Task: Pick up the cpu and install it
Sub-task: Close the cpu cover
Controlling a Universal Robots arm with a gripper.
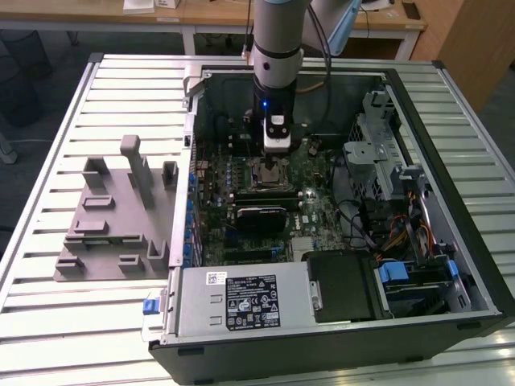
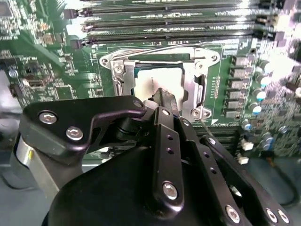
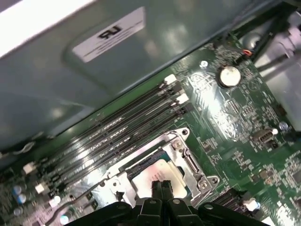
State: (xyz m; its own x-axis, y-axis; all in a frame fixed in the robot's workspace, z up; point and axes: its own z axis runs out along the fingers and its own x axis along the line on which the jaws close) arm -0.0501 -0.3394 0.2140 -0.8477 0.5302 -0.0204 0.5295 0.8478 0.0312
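Item: gripper [image 3: 162, 184], fingers [image 3: 156, 188] pressed together, tips over socket [image 3: 192, 164] centre.
Item: cpu [image 3: 146, 174], flat inside socket, under tips; contact unclear.
Step, judged: seating; calls for level, square fit in socket.

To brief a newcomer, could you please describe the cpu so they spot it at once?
In the open case, find the green motherboard. Directly under the gripper sits a metal-framed socket; the cpu is the flat silvery square inside that frame, unlike the long dark slots beside it.
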